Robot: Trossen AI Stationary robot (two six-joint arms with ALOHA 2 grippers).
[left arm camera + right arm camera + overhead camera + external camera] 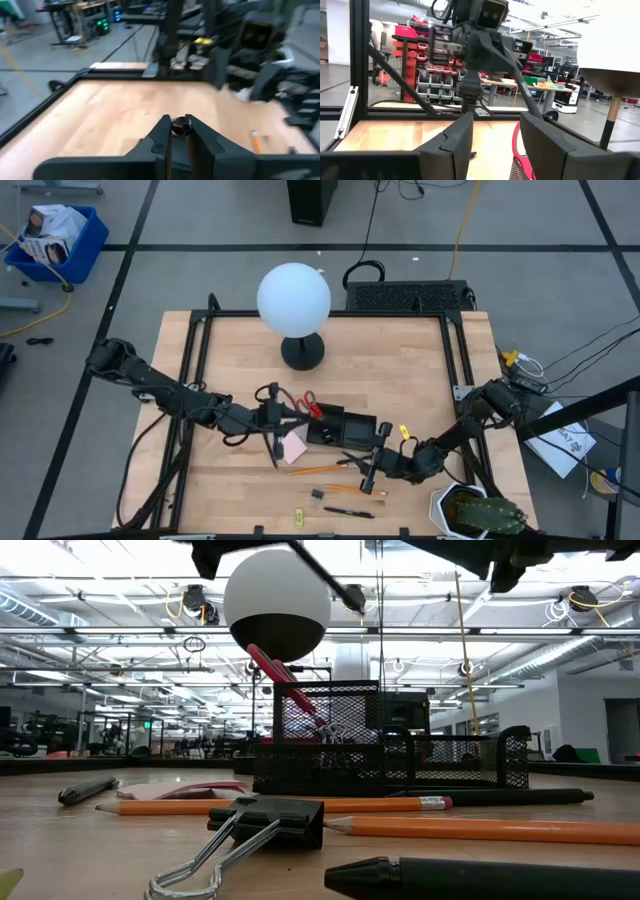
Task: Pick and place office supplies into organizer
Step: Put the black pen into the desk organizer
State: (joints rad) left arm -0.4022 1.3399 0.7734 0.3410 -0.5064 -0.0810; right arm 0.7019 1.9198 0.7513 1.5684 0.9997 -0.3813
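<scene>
The black mesh organizer (340, 423) (400, 755) stands mid-table, and the red-handled scissors (305, 402) (290, 680) stick up out of its left end. My left gripper (272, 420) (179, 122) hovers just left of it, shut on a black pen (274, 448) (330, 580). The pink sticky pad (294, 447) lies flat beside the organizer. Two orange pencils (315, 470) (480, 828), a black clip (316, 495) (265, 820), another black pen (348, 512) and a yellow-green piece (298, 517) lie nearer the front edge. My right gripper (368, 472) (495, 125) is open above the pencils, touching nothing. My left gripper pinches the black pen between its two fingers, and one round end of the pen (180, 127) shows between the fingertips. The pen is lifted clear of the table and slants down to the right from the fingertips, over the organizer.
A white globe lamp (293, 300) (277, 600) on a round black base (302, 352) stands behind the organizer. A small yellow object (404, 431) lies right of the organizer. A white pot with a green plant (475, 512) sits at the near right corner. Bare wood shows at the table's left.
</scene>
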